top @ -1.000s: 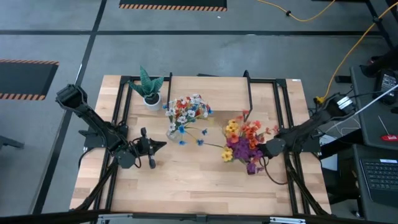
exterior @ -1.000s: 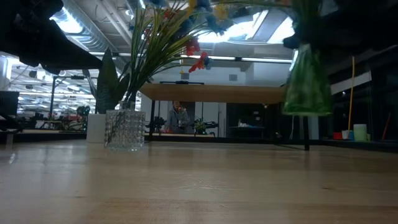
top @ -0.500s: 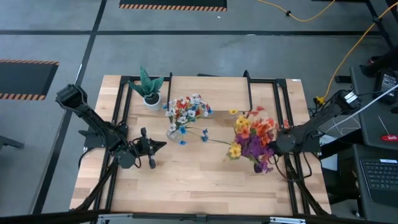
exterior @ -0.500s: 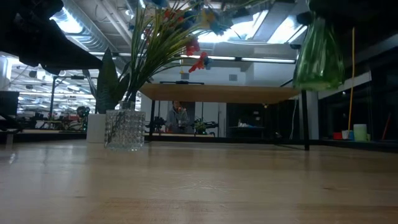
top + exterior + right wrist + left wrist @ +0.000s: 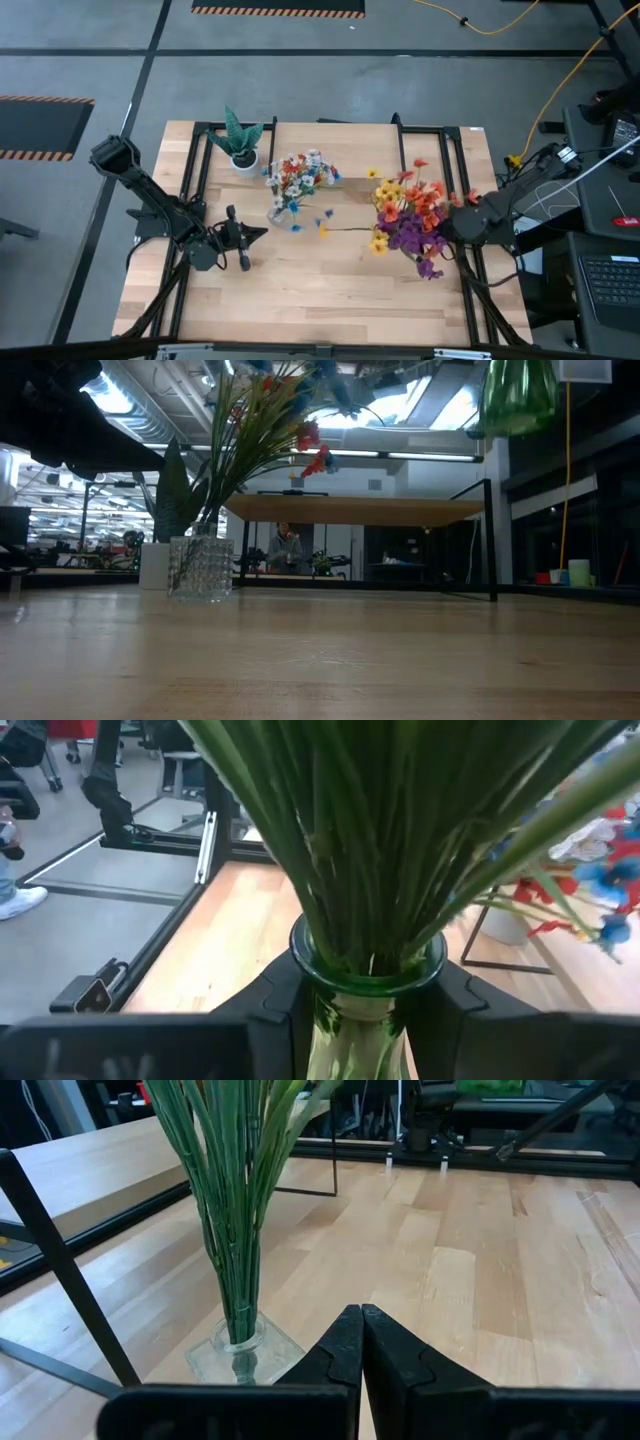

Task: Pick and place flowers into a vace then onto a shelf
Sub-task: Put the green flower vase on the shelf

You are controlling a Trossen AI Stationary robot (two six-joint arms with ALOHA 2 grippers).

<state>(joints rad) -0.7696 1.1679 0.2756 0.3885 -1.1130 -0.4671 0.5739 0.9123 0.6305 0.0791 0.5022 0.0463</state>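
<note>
A green glass vase (image 5: 516, 395) full of orange, yellow and purple flowers (image 5: 408, 215) hangs high above the table's right side, with my right gripper (image 5: 365, 1015) shut on it. One long stem with small blooms (image 5: 325, 227) sticks out of it toward the table's left. A clear glass vase (image 5: 200, 568) with blue, red and white flowers (image 5: 298, 175) stands on the table. My left gripper (image 5: 247, 238) is shut just to its left and touches nothing. The shelf (image 5: 350, 510) stands toward the table's far side. My right gripper pinches the green vase's neck (image 5: 365, 982), just under the rim, between its two fingers (image 5: 275, 1005). The fingers come in about level from the table's right side. The vase hangs roughly upright, lifted clear of the table, and the stems rise out of it.
A spiky green plant in a white pot (image 5: 241, 150) stands at the far left of the table. Black metal frame bars (image 5: 455, 230) run along both sides of the table. The near half of the wooden table (image 5: 320, 290) is bare.
My right gripper has risen and gone a little toward the table's right edge, still shut on the green vase. The vase with its flowers has gone up with it, staying roughly upright.
</note>
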